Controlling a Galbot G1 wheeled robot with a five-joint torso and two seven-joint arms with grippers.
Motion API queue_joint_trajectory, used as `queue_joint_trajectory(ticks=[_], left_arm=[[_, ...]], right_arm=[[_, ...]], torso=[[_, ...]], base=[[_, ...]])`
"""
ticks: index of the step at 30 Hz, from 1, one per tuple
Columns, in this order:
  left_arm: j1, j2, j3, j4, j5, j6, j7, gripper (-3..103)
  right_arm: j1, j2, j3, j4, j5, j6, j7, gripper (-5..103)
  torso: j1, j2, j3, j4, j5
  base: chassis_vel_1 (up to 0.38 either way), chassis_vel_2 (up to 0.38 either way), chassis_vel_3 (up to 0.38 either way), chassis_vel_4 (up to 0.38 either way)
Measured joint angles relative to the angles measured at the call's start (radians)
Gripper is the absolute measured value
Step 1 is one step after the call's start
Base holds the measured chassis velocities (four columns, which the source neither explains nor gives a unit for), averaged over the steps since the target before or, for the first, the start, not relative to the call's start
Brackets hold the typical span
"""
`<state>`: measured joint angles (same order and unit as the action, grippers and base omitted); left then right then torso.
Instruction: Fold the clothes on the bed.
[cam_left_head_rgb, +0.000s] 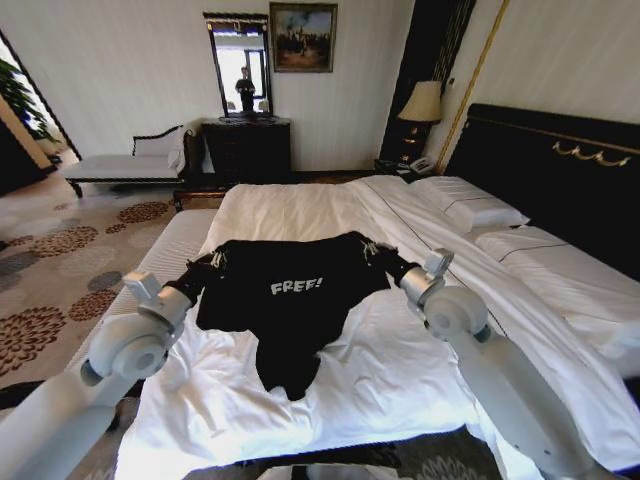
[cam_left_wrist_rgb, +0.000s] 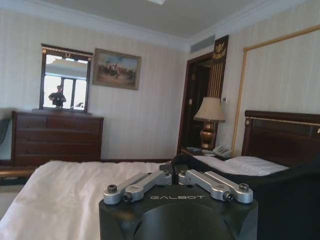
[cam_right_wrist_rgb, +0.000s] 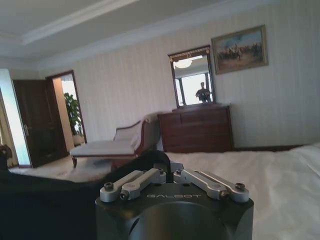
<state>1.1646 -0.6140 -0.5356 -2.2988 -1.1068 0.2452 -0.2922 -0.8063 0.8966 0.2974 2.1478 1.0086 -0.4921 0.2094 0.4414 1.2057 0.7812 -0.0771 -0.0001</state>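
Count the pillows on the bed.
2: one pillow nearer the lamp, beside the headboard; the other pillow next to it, closer to the robot's right arm. More may lie hidden.

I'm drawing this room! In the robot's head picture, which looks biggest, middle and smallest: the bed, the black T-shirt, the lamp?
Largest to smallest, as they look in the head view:
1. The bed.
2. The black T-shirt, held up above the bed by the left pincer and right pincer.
3. The lamp, though it stands farther away.

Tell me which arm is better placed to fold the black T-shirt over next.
Neither clearly: the left gripper and right gripper each pinch a top corner of the T-shirt, holding it stretched, its hem hanging toward the bed. Probably both should move together.
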Motion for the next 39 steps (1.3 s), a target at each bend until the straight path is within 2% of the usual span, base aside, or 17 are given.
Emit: queue_joint_trajectory(ticks=[2, 3, 6, 8, 10, 12, 15, 16, 19, 21, 24, 26, 28, 33, 36, 37, 39], left_arm=[[-0.004, 0.005, -0.005, -0.003, -0.007, 0.0, 0.0, 1], [-0.025, 0.024, -0.017, -0.01, -0.032, 0.0, -0.002, 1], [-0.049, 0.043, -0.024, -0.011, -0.056, 0.0, -0.005, 1], [-0.099, 0.08, -0.029, -0.003, -0.103, 0.0, -0.008, 1], [-0.115, 0.091, -0.029, 0.002, -0.118, 0.0, -0.008, 1], [-0.175, 0.125, -0.027, 0.028, -0.166, 0.0, -0.009, 1], [-0.243, 0.162, -0.022, 0.058, -0.212, 0.003, -0.011, 1], [-0.243, 0.162, -0.022, 0.058, -0.212, 0.003, -0.011, 1], [-0.303, 0.214, -0.028, 0.1, -0.242, 0.007, -0.024, 1], [-0.311, 0.22, -0.024, 0.11, -0.243, 0.007, -0.026, 1], [-0.427, 0.23, 0.063, 0.235, -0.247, 0.013, -0.028, 1], [-0.438, 0.228, 0.074, 0.248, -0.247, 0.014, -0.028, 1], [-0.52, 0.211, 0.142, 0.327, -0.239, 0.018, -0.028, 1], [-0.644, 0.194, 0.233, 0.412, -0.237, 0.025, -0.031, 0], [-0.761, 0.183, 0.323, 0.466, -0.242, 0.03, -0.036, 0], [-0.84, 0.174, 0.384, 0.495, -0.245, 0.034, -0.041, 0], [-0.878, 0.17, 0.415, 0.504, -0.247, 0.035, -0.044, 0]], right_arm=[[0.014, -0.003, -0.002, 0.004, 0.015, -0.005, 0.011, 1], [0.074, -0.012, -0.006, 0.012, 0.069, -0.017, 0.049, 1], [0.132, -0.023, -0.017, 0.01, 0.124, -0.021, 0.08, 1], [0.225, -0.041, -0.045, -0.014, 0.203, -0.025, 0.127, 1], [0.252, -0.046, -0.056, -0.024, 0.225, -0.025, 0.14, 1], [0.346, -0.059, -0.098, -0.066, 0.283, -0.026, 0.169, 1], [0.479, -0.06, -0.171, -0.138, 0.313, -0.022, 0.184, 1], [0.479, -0.06, -0.171, -0.138, 0.313, -0.022, 0.184, 1], [0.647, 0.0, -0.3, -0.275, 0.304, -0.008, 0.186, 1], [0.665, 0.01, -0.316, -0.293, 0.3, -0.006, 0.187, 1], [0.767, 0.07, -0.427, -0.432, 0.249, 0.016, 0.195, 1], [0.775, 0.076, -0.437, -0.447, 0.242, 0.018, 0.198, 1], [0.815, 0.111, -0.483, -0.528, 0.214, 0.025, 0.222, 1], [0.856, 0.149, -0.509, -0.62, 0.171, 0.033, 0.249, 1], [0.888, 0.167, -0.518, -0.671, 0.148, 0.04, 0.26, 1], [0.915, 0.177, -0.523, -0.705, 0.133, 0.044, 0.265, 1], [0.93, 0.181, -0.526, -0.722, 0.124, 0.049, 0.266, 1]], torso=[[0.0, 0.0, 0.0, -0.0001, 0.0002], [0.0, 0.0, 0.0, 0.0, 0.0001], [0.0, 0.0, 0.0, 0.0, -0.0001], [0.0, 0.0, 0.0, 0.0001, 0.0], [0.0, 0.0, 0.0, 0.0, 0.0001], [0.0, 0.0, 0.0, 0.0, 0.0002], [0.0, 0.0, 0.0, -0.0005, -0.0001], [0.0, 0.0, 0.0, -0.0005, -0.0001], [0.0, 0.0, 0.0, 0.0, 0.0], [0.0, 0.0, 0.0, 0.0004, 0.0003], [0.0, 0.0, 0.0, 0.0004, -0.0004], [0.0, 0.0, 0.0, 0.0004, -0.0003], [0.0, 0.0, 0.0, 0.0002, -0.0002], [0.0, 0.0, 0.0, 0.0, -0.0001], [0.0, 0.0, 0.0, 0.0002, -0.0002], [0.0, 0.0, 0.0, 0.0, 0.0001], [0.0, 0.0, 0.0, -0.0001, 0.0003]], base=[[0.0, 0.0, 0.0, 0.0], [0.0, 0.0, 0.0, 0.0], [0.0, 0.0, 0.0, 0.0], [0.0, 0.0, 0.0, 0.0], [0.0, 0.0, 0.0, 0.0], [0.0, 0.0, 0.0, 0.0], [0.0, 0.0, 0.0, 0.0], [0.0, 0.0, 0.0, 0.0], [0.0, 0.0, 0.0, 0.0], [0.0, 0.0, 0.0, 0.0], [0.0, 0.0, 0.0, 0.0], [0.0, 0.0, 0.0, 0.0], [0.0, 0.0, 0.0, 0.0], [0.0, 0.0, 0.0, 0.0], [0.0, 0.0, 0.0, 0.0], [0.0, 0.0, 0.0, 0.0], [0.0, 0.0, 0.0, 0.0]])
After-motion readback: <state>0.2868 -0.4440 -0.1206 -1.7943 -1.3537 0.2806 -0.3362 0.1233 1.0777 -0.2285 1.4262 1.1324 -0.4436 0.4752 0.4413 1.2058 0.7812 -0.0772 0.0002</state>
